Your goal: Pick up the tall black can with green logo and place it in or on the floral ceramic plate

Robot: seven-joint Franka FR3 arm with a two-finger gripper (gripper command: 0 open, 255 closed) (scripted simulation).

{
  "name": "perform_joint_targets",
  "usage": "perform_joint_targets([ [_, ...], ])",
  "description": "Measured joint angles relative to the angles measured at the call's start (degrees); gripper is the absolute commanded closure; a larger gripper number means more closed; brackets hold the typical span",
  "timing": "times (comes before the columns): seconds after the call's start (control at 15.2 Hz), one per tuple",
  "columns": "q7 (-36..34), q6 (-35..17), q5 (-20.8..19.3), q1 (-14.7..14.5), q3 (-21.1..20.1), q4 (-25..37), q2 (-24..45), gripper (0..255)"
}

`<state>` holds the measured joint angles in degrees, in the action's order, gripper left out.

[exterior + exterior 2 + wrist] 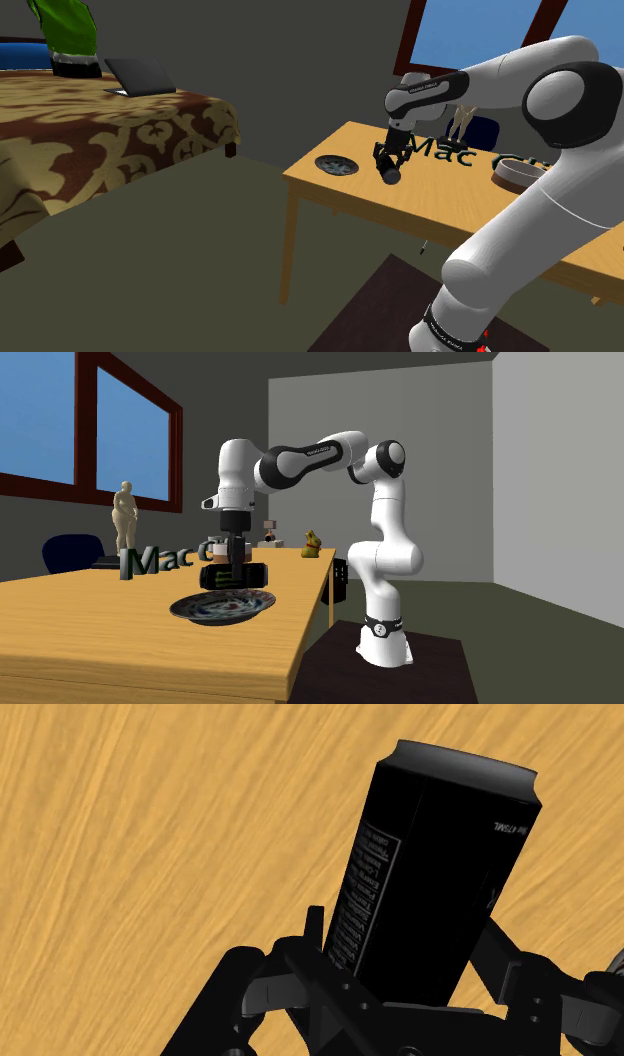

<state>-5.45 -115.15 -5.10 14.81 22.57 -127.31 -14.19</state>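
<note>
Can (430,874) clasped in end effector (388,163) — above table (320,190), near plate (335,165).

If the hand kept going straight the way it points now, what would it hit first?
Probably the bare table. The hand points down, shut on the black can, and the wrist view shows wood beyond it. The plate seems to lie beside that line, though depth is unclear.

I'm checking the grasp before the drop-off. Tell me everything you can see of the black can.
The black can is tall, glossy, with a grey rimmed end and a panel of fine white print. The gripper clasps it by its sides, tipped over rather than upright, in the air over the wooden table, touching nothing else, near the patterned plate.
</note>
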Motion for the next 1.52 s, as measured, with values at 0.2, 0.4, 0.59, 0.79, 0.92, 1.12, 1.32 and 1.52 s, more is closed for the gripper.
perform_joint_targets([
  [0.2,0.00,0.36,-0.03,0.00,-0.02,0.30,-0.08,255],
  [0.4,-0.21,2.35,-0.11,-0.06,-0.27,1.74,-0.62,255],
  [0.59,-0.21,4.42,-0.12,-0.08,-0.40,3.50,-0.93,255],
  [0.79,-0.28,6.97,-0.16,-0.11,-0.60,5.66,-1.37,255],
  [0.92,-0.35,8.57,-0.18,-0.15,-0.75,6.98,-1.65,255],
  [1.12,-0.43,10.71,-0.13,-0.23,-0.94,8.97,-1.79,255],
  [1.32,-0.39,12.97,-0.06,-0.30,-1.06,11.23,-1.78,255],
  [1.52,-1.73,14.05,0.39,-0.97,-2.00,12.85,-1.14,255],
])
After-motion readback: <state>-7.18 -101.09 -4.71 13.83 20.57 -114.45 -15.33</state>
